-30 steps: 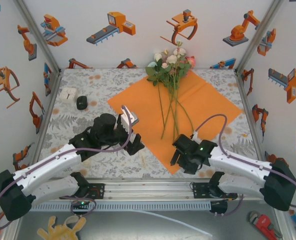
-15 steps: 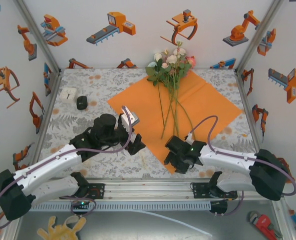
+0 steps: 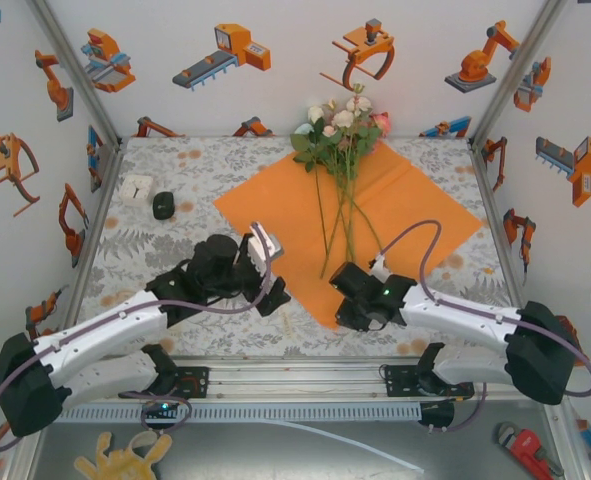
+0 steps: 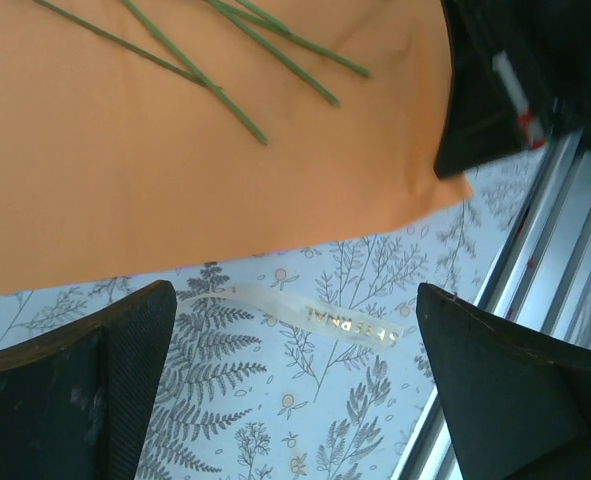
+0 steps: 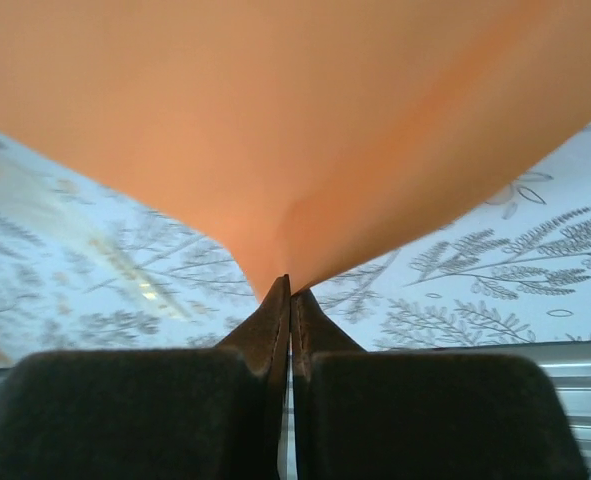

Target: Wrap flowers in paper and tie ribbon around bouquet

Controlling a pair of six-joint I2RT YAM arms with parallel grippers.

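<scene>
Top external: flowers (image 3: 337, 130) near-far, blooms far.

My right end effector (image 5: 290, 290) has black wedge fingers; white shells, black joints and a purple-grey cable (image 3: 422, 232) dress my right arm (image 3: 465, 320).

A white box (image 3: 136, 188) lies just beside a small black object (image 3: 163, 205).

Light was bright and even, from above. Shadows on the tablecloth (image 3: 175, 170) were soft and faint. Top view was sharp throughout. Left wrist view was crisp on the paper (image 4: 155, 160). Right wrist view was hazy: paper blurred close up, tablecloth print smeared at left.
</scene>
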